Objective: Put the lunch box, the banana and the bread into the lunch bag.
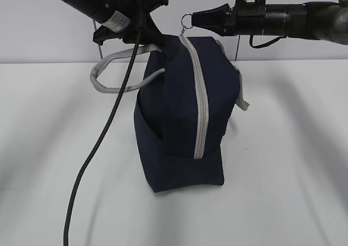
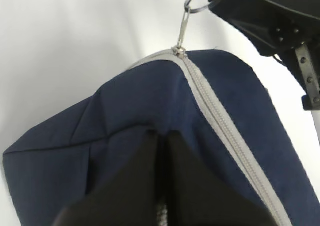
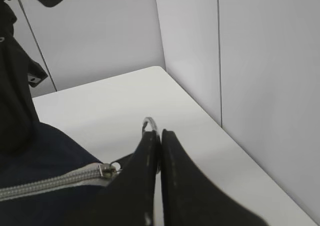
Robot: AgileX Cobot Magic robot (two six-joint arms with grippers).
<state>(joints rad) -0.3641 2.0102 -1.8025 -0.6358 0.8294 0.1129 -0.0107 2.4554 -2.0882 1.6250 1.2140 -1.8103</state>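
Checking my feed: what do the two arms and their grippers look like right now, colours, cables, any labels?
Both arms are matte black tubes ending in black grippers with long, flat, tapering fingers. The left gripper has a white printed label wrapped near its wrist and a thick black cable hanging to the table. The right gripper narrows to a wedge, with a thin black cable loop below its wrist.

The exterior camera stands in front of the worktop [image 1: 293, 164], looking down at a slant, set back enough to take in the whole lunch bag [image 1: 174, 121] and both arms against the rear wall. The left wrist camera sits close above the bag's dark fabric, looking along its own fingers [image 2: 132, 186] toward the grey zipper strip [image 2: 225, 131] and ring pull [image 2: 195, 3]. The right wrist camera looks past its fingers [image 3: 172, 186] across the worktop's far corner to the wall panels; all three views share the ring pull and the zipper's end.
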